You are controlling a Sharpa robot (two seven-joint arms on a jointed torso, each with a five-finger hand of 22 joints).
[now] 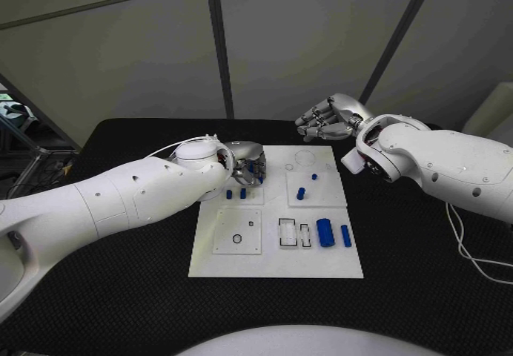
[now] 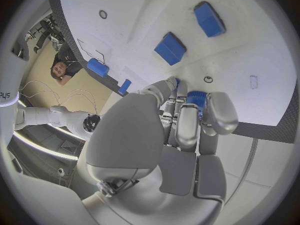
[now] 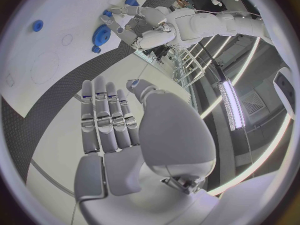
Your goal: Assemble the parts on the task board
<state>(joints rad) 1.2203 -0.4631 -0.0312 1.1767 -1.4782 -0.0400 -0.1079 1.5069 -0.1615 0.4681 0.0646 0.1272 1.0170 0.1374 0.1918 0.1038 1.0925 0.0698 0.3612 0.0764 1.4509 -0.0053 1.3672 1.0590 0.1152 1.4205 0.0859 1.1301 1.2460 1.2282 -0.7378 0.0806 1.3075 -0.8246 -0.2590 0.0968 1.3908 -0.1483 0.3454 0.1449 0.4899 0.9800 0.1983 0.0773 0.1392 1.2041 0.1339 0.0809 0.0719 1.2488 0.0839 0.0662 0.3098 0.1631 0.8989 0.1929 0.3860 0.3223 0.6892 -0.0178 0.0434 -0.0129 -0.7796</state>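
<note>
Table (image 1: 128, 297), black, carries the white task board (image 1: 276, 265) at its middle; board stops short of the table's near and far edges, with smaller raised white plates on it; near-left plate (image 1: 237, 231) shows a black ring and a small hole; far-right plate (image 1: 316, 187) holds blue parts.

Left arm (image 1: 107, 200) comes in from the left and ends over the board's far-left corner; left hand (image 1: 246, 165) sits low over the board there, fingers curled down; left wrist view shows those fingers (image 2: 187, 125) bunched together around a blue part (image 2: 196, 98), clamped on it, the part just above the white surface.

Right arm (image 1: 449, 167) comes in from the right; right hand (image 1: 329, 117) hangs past the board's far edge, off the board, above the black table; right wrist view shows its fingers (image 3: 103, 117) straight, side by side, thumb apart, nothing in them.

Large blue cylinder (image 1: 324, 231) lies at the board's near right; slim blue bar (image 1: 346, 235) just right of it; black-outlined rectangular slot (image 1: 288, 231) to their left; blue piece (image 1: 302, 194) on the far-right plate, tiny blue peg (image 1: 314, 176) just beyond it; two small blue pegs (image 1: 236, 194) stand near the left hand, close together; left wrist view gives two blue blocks (image 2: 170, 48) on the white board, apart from each other.
</note>
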